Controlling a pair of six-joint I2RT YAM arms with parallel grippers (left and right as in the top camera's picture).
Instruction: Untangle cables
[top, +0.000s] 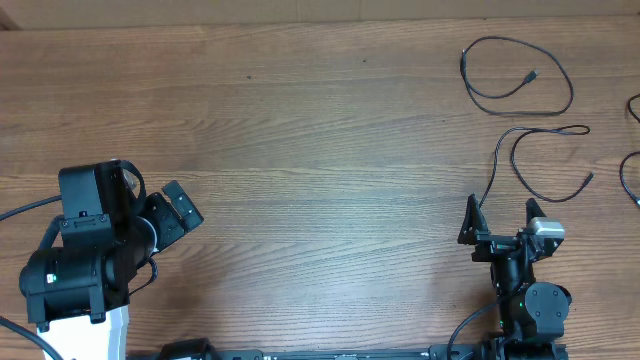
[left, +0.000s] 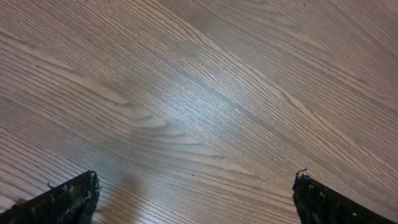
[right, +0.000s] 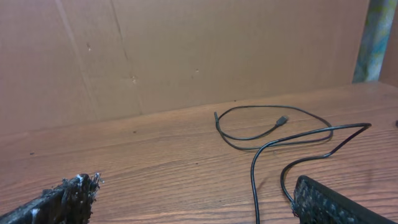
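Ahead of my right claw (top: 501, 212), which is spread wide and holding nothing, one thin black cable (top: 497, 160) snakes away across the wooden table (top: 320, 150) in a narrow hairpin. Its near stretch runs back into the claw's gap (I cannot tell whether it touches). Farther ahead and slightly to that claw's right, a second cable (top: 571, 95) lies in a loose open loop, just apart from the first. Well off to the left, my left claw (top: 176, 212) is also spread wide and empty, with only bare wood beneath it.
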